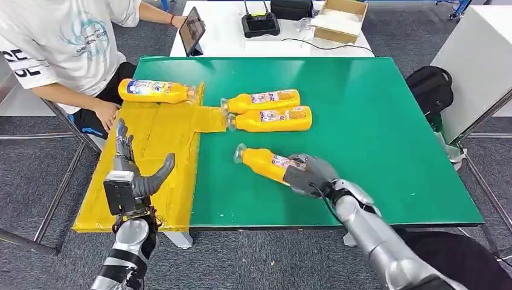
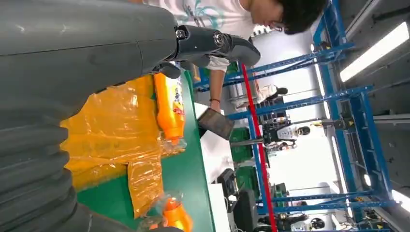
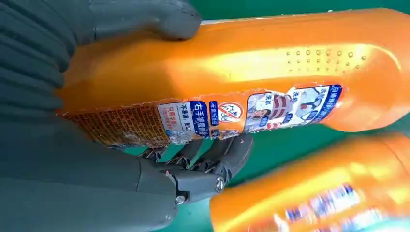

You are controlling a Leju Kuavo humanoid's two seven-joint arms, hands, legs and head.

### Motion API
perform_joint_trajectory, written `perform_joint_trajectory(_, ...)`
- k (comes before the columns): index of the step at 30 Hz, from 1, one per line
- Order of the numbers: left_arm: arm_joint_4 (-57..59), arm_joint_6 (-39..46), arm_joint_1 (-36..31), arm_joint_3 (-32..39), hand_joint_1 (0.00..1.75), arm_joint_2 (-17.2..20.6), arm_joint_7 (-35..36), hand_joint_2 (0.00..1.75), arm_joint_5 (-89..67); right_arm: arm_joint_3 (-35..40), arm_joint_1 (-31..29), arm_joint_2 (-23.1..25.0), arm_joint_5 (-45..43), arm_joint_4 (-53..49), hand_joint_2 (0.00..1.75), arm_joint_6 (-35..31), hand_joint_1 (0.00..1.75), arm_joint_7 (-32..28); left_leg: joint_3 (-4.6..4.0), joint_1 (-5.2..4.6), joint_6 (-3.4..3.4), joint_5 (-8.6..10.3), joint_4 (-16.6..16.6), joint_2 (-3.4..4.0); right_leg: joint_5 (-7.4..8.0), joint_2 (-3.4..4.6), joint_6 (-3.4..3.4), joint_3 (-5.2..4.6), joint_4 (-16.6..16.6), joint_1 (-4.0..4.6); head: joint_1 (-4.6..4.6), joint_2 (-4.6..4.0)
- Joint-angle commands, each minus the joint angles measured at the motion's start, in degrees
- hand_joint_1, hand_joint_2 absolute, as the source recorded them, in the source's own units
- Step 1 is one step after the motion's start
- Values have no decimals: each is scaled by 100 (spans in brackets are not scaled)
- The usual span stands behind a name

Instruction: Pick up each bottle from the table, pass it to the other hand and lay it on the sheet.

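Four bottles [image 1: 271, 163]; one on the sheet [image 1: 145, 169].

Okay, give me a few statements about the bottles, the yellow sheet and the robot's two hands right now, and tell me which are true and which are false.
1. The right hand grips a bottle at its base end. True.
2. The left hand holds a bottle. False: it is open over the yellow sheet, holding nothing.
3. One bottle lies at the far edge of the sheet. True.
4. Two bottles lie side by side on the green table. True.
5. The seated person is lifting a bottle. False: the person's hand rests by the sheet's edge, touching no bottle.
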Motion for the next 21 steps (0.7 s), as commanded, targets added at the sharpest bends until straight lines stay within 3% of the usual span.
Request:
perform_joint_trajectory(1,56,-156,-23,-3,0,-113,17,175,116,-1338,1180,1113,-61,-2611,175,-2486,175,-1071,-15,-1,1,-6,2,12,-5,7,-15,-23,9,2,-2,0)
perform_joint_trajectory(4,142,-398,-36,22,0,-211,17,175,273,-1650,1342,1389,-144,-3176,175,-3379,175,-1688,-30,0,5,-9,4,2,-12,-5,-18,-35,11,3,-4,0)
perform_joint_trajectory(8,318,-828,-75,99,0,-326,17,175,520,-1798,1405,1515,-307,-3352,175,-3909,175,-2240,-32,-1,7,-7,1,-1,-9,-7,-11,-33,4,1,-2,0)
perform_joint_trajectory(12,564,-1580,-152,28,0,-420,43,175,697,-1949,1480,1618,-289,-3400,175,-3909,175,-2566,-34,-6,8,-3,0,-12,-9,-18,-14,-35,2,-4,0,0)
perform_joint_trajectory(21,521,-1645,-141,20,0,-421,67,175,721,-1931,1474,1601,-322,-3338,175,-3909,175,-2571,-40,-4,4,-2,-2,-3,-3,-7,-8,-42,-2,-4,-4,0)
